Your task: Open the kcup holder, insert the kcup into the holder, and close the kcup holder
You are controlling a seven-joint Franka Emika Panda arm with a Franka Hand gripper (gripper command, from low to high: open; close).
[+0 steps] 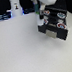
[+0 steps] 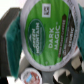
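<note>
The kcup (image 2: 45, 29), a white pod with a green round top printed "Dark Magic", fills the wrist view. My gripper (image 2: 45, 37) is shut on it, with a teal finger pad (image 2: 12, 39) pressed to its side. In the exterior view the gripper (image 1: 38, 11) holds the kcup (image 1: 38, 15) at the far left corner of the black kcup holder (image 1: 54, 26). The holder's tray looks pulled out towards the camera, with round slots showing. The cup hangs above the tray, and I cannot tell whether it touches.
Pods with reddish tops sit in the holder's slots (image 1: 58, 16), and one shows below the held cup in the wrist view (image 2: 31, 76). The holder stands on a white table (image 1: 21, 51). Dark clutter and a white object (image 1: 15, 5) line the back edge.
</note>
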